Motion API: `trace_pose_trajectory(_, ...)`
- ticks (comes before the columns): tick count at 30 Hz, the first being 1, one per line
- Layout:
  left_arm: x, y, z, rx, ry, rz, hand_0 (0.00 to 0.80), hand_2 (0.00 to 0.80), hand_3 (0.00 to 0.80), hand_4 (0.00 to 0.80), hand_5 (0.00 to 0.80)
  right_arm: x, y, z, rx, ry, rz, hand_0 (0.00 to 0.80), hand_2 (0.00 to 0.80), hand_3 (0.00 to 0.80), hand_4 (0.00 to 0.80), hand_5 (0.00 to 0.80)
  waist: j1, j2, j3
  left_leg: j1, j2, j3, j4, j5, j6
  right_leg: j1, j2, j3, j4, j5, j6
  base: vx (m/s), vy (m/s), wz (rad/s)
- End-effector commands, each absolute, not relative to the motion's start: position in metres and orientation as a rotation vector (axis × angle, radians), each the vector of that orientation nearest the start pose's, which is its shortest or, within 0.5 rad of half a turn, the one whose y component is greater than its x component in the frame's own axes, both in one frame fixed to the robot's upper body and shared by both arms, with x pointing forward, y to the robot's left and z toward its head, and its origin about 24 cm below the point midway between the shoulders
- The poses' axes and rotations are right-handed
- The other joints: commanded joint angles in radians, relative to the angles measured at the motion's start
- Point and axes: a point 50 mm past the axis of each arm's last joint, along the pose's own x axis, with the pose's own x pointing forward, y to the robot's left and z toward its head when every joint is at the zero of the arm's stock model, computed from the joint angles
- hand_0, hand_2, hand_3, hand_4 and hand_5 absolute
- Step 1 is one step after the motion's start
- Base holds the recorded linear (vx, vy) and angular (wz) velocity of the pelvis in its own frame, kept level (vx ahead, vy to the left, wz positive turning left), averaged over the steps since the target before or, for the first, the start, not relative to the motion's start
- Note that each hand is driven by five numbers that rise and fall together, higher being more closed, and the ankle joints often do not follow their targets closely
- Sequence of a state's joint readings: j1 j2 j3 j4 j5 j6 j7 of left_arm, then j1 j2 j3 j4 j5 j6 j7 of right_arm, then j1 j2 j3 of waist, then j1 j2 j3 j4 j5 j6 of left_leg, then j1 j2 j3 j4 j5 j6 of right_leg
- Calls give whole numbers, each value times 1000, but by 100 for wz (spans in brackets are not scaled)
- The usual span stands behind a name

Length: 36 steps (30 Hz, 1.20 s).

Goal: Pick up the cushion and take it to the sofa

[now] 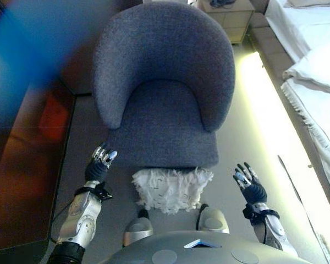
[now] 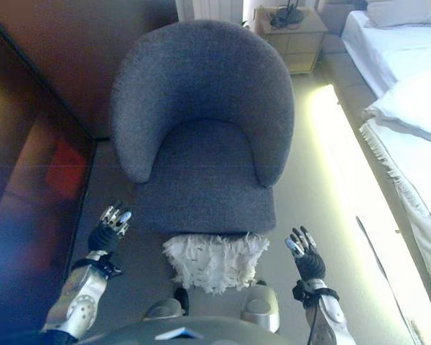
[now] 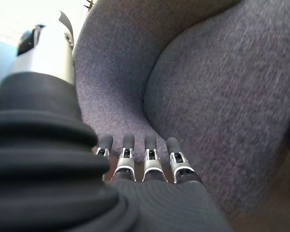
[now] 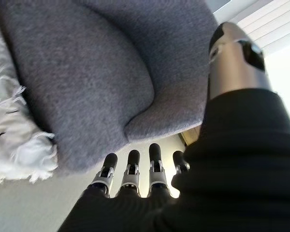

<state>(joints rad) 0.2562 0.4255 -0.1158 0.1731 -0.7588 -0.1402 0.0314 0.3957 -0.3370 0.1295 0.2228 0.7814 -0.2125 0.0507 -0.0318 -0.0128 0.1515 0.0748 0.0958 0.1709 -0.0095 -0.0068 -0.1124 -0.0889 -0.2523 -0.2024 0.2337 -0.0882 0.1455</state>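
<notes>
A white shaggy cushion point(image 1: 172, 188) lies on the floor against the front edge of the grey tub-shaped sofa chair point(image 1: 165, 93); it also shows in the right wrist view point(image 4: 14, 140). My left hand point(image 1: 100, 161) is open, held to the left of the cushion beside the chair's front left corner. My right hand point(image 1: 247, 181) is open, held to the right of the cushion, apart from it. Both hands are empty. The wrist views show straight fingers point(image 3: 150, 154) point(image 4: 133, 171) pointing at the chair.
A dark wooden cabinet point(image 1: 22, 154) runs along the left. A bed with white linen point(image 1: 319, 71) stands on the right, with a lit floor strip point(image 1: 264, 110) beside it. A bedside table point(image 2: 291, 32) stands behind the chair.
</notes>
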Motion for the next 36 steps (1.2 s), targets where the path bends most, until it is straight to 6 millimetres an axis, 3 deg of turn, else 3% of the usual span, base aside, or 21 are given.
trace_pose_trajectory(1, 195, 239, -6, -242, 228, 79, 0, 0, 0, 0, 0, 151, -232, -40, 428, 261, -218, 0, 0, 0, 0, 0, 40, -29, 8, -124, 48, 0, 115, -25, 59, 53, -122, -44, -7, 73, 37, 61, 99, -11)
trace_pose_trajectory(5, 201, 245, -11, -125, 276, 65, 0, 0, 0, 0, 0, 161, -225, -52, 356, 334, -197, 0, 0, 0, 0, 0, 91, -50, 26, -179, 51, 16, 212, -81, 74, 62, -174, -92, 55, 93, 47, 81, 27, -13)
trace_pose_trajectory(8, 216, 252, -5, -21, 252, 72, 0, 0, 0, 0, 0, 180, -220, -55, 310, 356, -161, 0, 0, 0, 0, 0, 117, -64, 54, -253, 85, 29, 300, -102, 56, 37, -190, -128, 19, 123, 48, -80, -113, -33)
trace_pose_trajectory(10, 237, 253, 10, 27, 180, 73, 0, 0, 0, 0, 0, 206, -216, -48, 275, 333, -135, 0, 0, 0, 0, 0, 120, -74, 101, -338, 115, 20, 373, -116, 31, -21, -199, -123, -24, 172, 60, -322, -206, -46)
trace_pose_trajectory(11, 251, 251, 20, 57, 126, 66, 0, 0, 0, 0, 0, 223, -217, -41, 246, 307, -126, 0, 0, 0, 0, 0, 118, -71, 139, -404, 137, 2, 434, -130, 18, -82, -203, -104, -26, 192, 61, -386, -201, -28)
trace_pose_trajectory(13, 267, 246, 31, 63, 71, 55, 0, 0, 0, 0, 0, 243, -218, -31, 206, 280, -122, 0, 0, 0, 0, 0, 112, -64, 181, -507, 172, -25, 531, -151, 5, -152, -199, -85, 17, 166, 58, -300, -124, -25)
trace_pose_trajectory(17, 284, 234, 35, 66, 45, 45, 0, 0, 0, 0, 0, 267, -226, -11, 152, 247, -137, 0, 0, 0, 0, 0, 101, -49, 237, -629, 208, -45, 646, -184, -7, -298, -226, -39, 212, 70, 50, -137, -26, -21)
trace_pose_trajectory(28, 316, 224, 54, 61, -34, 108, 0, 0, 0, 0, 0, 320, -240, 42, 7, 161, -158, 0, 0, 0, 0, 0, 74, 20, 306, -889, 207, -116, 864, -253, -30, -709, -247, 122, 621, -53, 18, -72, 23, 6)
trace_pose_trajectory(36, 314, 244, 66, -47, -132, 264, 0, 0, 0, 0, 0, 331, -238, 59, -124, 139, -69, 0, 0, 0, 0, 0, 64, 52, 319, -1084, 219, -158, 1047, -313, -34, -942, -245, 193, 842, -144, 9, -38, -8, 11)
